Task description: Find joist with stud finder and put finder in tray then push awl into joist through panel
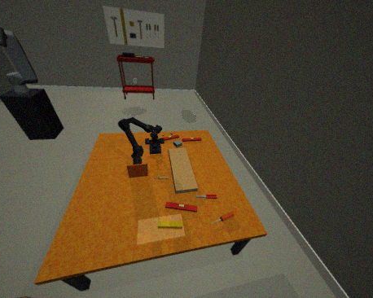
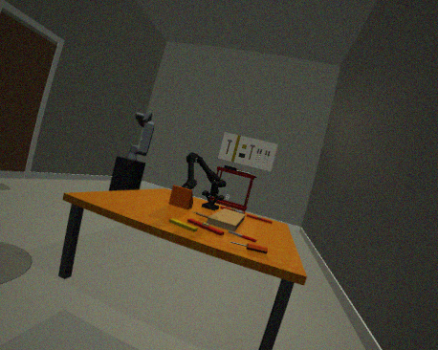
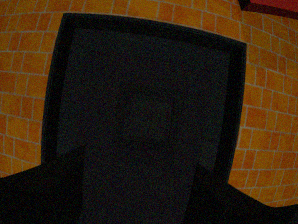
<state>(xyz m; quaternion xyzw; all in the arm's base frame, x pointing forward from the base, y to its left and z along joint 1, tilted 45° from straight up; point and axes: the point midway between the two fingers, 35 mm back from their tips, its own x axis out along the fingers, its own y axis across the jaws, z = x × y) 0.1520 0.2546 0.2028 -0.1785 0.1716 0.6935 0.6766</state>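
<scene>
My gripper (image 1: 137, 161) (image 2: 187, 185) (image 3: 137, 156) is shut on the dark stud finder (image 3: 147, 120), which fills the space between the fingers in the wrist view. It is over the tray (image 3: 52, 100) (image 1: 137, 171) (image 2: 181, 197), whose inside looks dark from above. The gap beneath the stud finder is hard to judge. The pale floor panel (image 1: 183, 168) (image 2: 227, 218) lies beside the tray. A tool with an orange handle and thin shaft, apparently a screwdriver (image 1: 227, 216) (image 2: 257, 248), lies near the front right corner. Marks on the panel are too small to tell.
On the orange table (image 1: 98, 203) lie a red level (image 1: 181, 207) (image 2: 206, 226), a yellow bar (image 1: 170, 224) (image 2: 183, 225) and a red-handled tool (image 1: 206, 196). A thin tool (image 1: 161, 177) lies between an orange-brown block and the panel. A small grey-blue block (image 1: 177, 143) and red levels lie near the arm's base.
</scene>
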